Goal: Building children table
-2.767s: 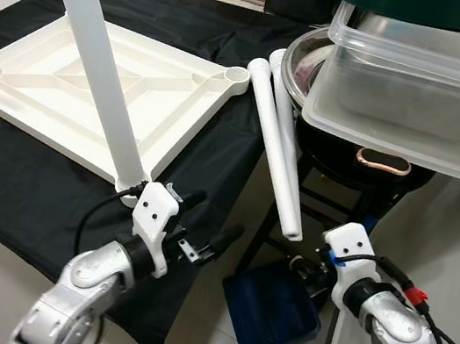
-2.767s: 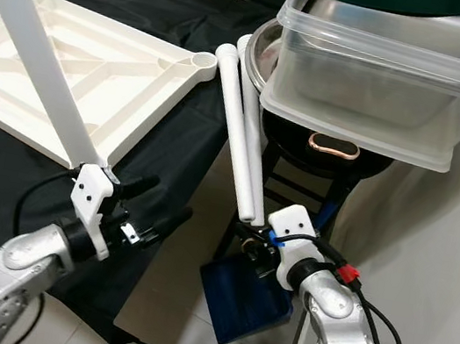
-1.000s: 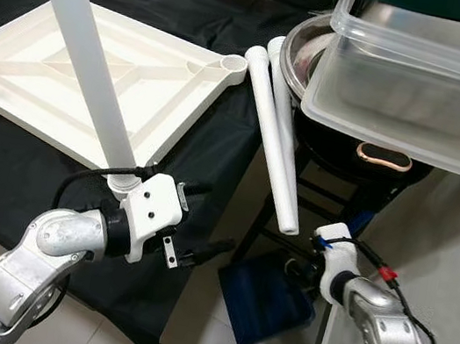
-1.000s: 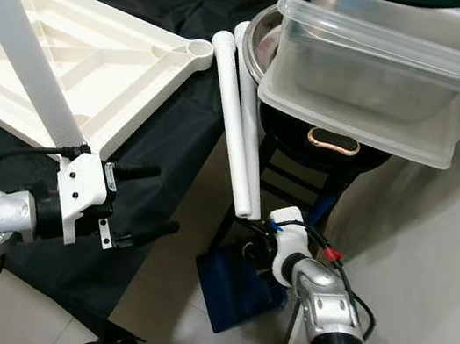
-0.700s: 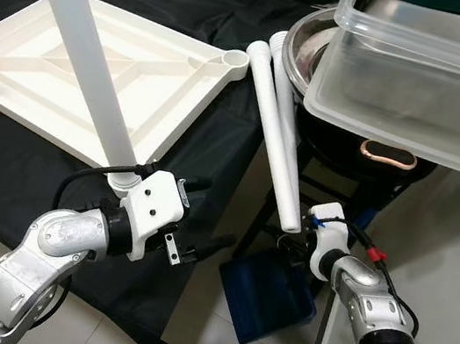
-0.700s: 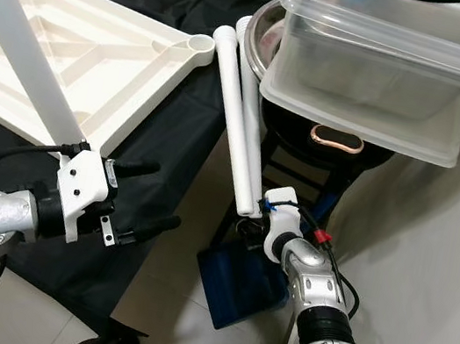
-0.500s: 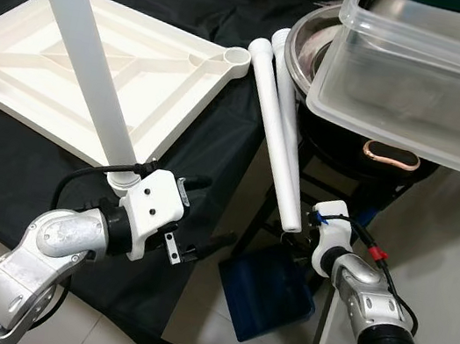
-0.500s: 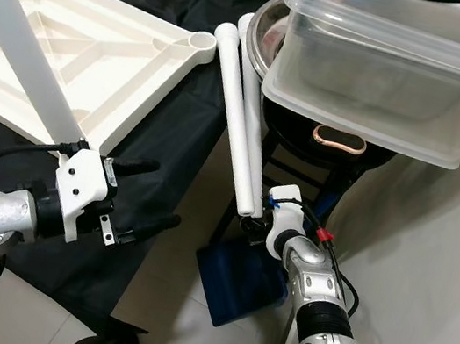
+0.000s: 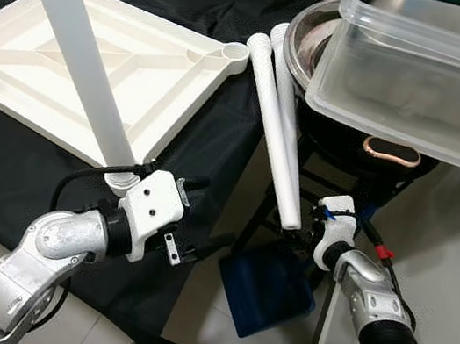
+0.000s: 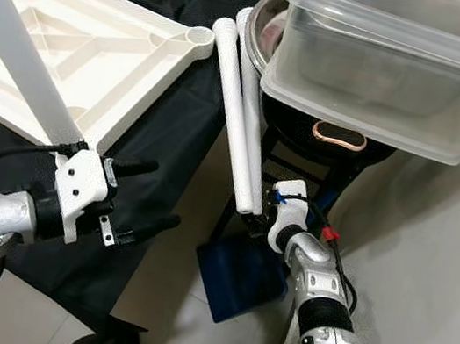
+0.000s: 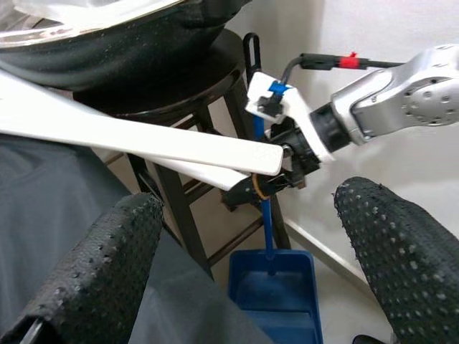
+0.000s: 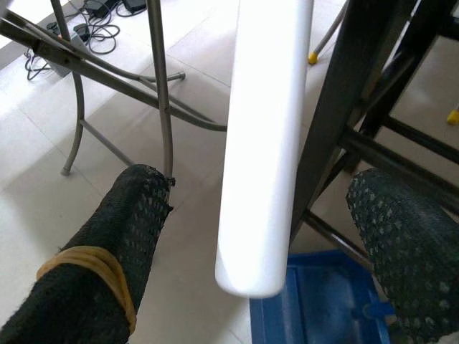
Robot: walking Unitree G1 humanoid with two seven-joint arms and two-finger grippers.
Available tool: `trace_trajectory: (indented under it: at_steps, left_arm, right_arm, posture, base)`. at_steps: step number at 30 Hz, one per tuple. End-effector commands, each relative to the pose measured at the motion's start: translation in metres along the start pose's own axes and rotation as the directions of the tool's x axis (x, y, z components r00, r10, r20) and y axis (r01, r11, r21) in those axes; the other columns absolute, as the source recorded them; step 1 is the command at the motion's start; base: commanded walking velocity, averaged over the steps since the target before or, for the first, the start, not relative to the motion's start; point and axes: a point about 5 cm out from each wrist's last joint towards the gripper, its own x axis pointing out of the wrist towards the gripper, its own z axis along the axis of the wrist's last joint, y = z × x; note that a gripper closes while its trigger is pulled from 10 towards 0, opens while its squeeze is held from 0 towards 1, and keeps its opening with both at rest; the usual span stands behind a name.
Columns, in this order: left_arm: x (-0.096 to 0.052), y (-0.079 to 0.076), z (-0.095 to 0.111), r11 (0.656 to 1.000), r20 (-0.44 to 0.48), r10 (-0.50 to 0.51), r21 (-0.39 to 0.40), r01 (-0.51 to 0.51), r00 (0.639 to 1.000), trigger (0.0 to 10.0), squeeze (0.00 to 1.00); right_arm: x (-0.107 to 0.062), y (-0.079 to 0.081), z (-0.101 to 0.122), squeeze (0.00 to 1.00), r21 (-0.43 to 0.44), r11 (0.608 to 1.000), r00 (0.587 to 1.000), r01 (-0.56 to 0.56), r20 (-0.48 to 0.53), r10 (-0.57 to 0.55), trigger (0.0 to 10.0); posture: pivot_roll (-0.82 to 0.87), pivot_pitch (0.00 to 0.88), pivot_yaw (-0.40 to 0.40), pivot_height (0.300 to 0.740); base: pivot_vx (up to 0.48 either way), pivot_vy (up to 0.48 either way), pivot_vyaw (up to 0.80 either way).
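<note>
Nearest the camera, 2 silver robot arms reach forward over a pale tiled floor point(image 9: 454, 265). The left gripper point(image 9: 197, 220) hovers at the near edge of a black cloth point(image 9: 1, 158) that covers a low surface, its 2 black fingers spread wide with nothing between them. The right gripper point(image 12: 265, 244) is raised beneath the free lower end of a loose white table leg point(image 12: 267, 143); its 2 fingers point(image 12: 107, 265) stand well apart on either side of that rounded end, 1 wearing a yellow rubber band point(image 12: 93, 269), and I cannot tell whether they touch the leg. Just below sits a blue dustpan point(image 9: 267, 290) on the floor.

Behind the dustpan a black wooden stool point(image 11: 179, 107) carries a dark pan point(image 9: 350, 149) with a copper-coloured handle point(image 9: 391, 151), a steel bowl point(image 9: 303, 38) and a clear plastic storage box point(image 9: 424, 81). 2 loose white legs lie side by side, sloping from the cloth near the tabletop's corner down past the stool; the second leg point(image 9: 287, 75) is tucked behind the first.

On the cloth lies the children's tabletop point(image 9: 78, 74), a white ribbed plastic panel turned underside up, with a round socket point(image 9: 235, 51) at its far right corner. 1 fitted white leg point(image 9: 74, 46) rises from the near corner socket, just behind the left gripper, leaning toward the camera. In the right wrist view, thin metal folding legs point(image 12: 115, 79) and dark cables point(image 12: 107, 11) are seen on the tiles under the cloth-covered surface
</note>
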Motion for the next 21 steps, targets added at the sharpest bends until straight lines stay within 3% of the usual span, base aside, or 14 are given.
trace_trajectory:
  at_steps: [1,21]
  left_arm:
    - [-0.003,-0.002,-0.002,1.000,-0.015,-0.002,-0.004,0.002,1.000,10.0,0.00]
    - [-0.007,-0.002,0.002,1.000,-0.023,0.005,-0.004,-0.005,1.000,10.0,0.00]
  right_arm:
    - [-0.001,0.002,-0.009,0.00,0.007,1.000,1.000,-0.002,-0.022,0.003,10.0]
    - [0.011,0.000,0.009,0.00,-0.021,1.000,1.000,0.018,0.015,-0.018,10.0]
  posture:
    - [0.01,0.294,-0.002,0.740]
    - [0.03,0.307,-0.001,0.740]
  base:
    - [0.000,0.000,0.00]
    - [0.000,0.000,0.00]
